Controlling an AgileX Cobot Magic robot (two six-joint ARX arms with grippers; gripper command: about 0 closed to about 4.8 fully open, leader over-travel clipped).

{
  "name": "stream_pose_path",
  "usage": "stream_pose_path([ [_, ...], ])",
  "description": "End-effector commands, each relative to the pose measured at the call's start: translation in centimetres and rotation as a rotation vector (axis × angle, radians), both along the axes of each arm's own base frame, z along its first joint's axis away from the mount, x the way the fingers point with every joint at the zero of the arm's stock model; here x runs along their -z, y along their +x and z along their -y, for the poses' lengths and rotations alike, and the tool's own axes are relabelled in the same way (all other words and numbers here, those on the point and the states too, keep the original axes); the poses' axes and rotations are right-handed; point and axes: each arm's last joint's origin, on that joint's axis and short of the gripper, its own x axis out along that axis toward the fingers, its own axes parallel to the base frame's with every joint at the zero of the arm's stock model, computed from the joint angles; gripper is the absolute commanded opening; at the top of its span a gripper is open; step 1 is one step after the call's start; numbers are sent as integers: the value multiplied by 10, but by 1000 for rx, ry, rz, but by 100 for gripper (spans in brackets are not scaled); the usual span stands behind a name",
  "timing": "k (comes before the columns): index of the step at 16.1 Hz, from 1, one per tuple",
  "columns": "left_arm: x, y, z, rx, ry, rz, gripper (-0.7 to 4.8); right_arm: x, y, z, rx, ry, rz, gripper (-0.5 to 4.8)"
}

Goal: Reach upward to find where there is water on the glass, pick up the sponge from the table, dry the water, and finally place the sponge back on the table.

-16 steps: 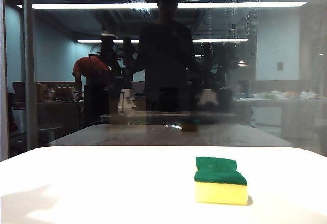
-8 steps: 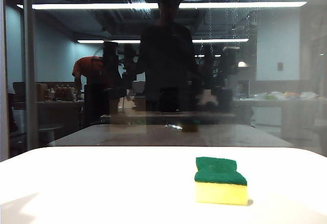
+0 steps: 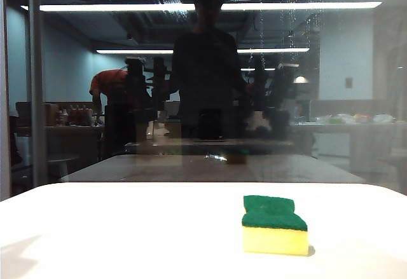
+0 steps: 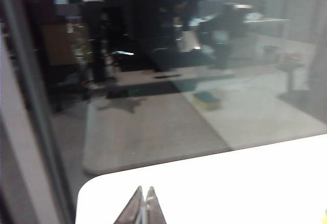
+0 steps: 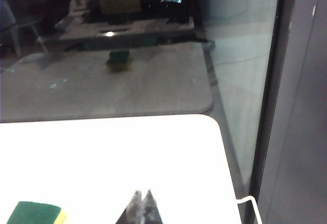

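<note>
A shadow at the near left of the table (image 3: 127, 228) has shrunk. The left gripper (image 4: 143, 199) and right gripper (image 5: 141, 202) are seen pressed together and empty over it; the sponge (image 3: 274, 224) lies untouched, so the task seems unfinished.

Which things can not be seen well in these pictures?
- Water: exterior view shows only faint streaks high on the glass; reflections hide their extent.
- Sponge: cut by the right wrist view's edge.
- Left gripper and right gripper: only shut tips show over the table, the rest cut off. Exterior view shows neither.
</note>
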Motion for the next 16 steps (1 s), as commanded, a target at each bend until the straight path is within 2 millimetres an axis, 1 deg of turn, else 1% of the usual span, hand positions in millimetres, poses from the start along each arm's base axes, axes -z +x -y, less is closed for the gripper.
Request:
stream_pose_path([
  [1,14,8,-2,-80,-17,8,-6,10,7,0,21,1,26,-9],
  [5,37,18,-3,-96,-121,-4,-6,33,14,0,44,-5,-25,-9],
  [9,55,22,-3,-102,-121,-35,-6,46,19,0,43,-6,-23,-9],
  [12,60,23,-3,-108,-120,-50,-6,57,22,0,43,-6,-31,-8],
  [16,61,24,-3,-123,-119,-54,-6,65,23,-1,42,-8,-48,-9],
])
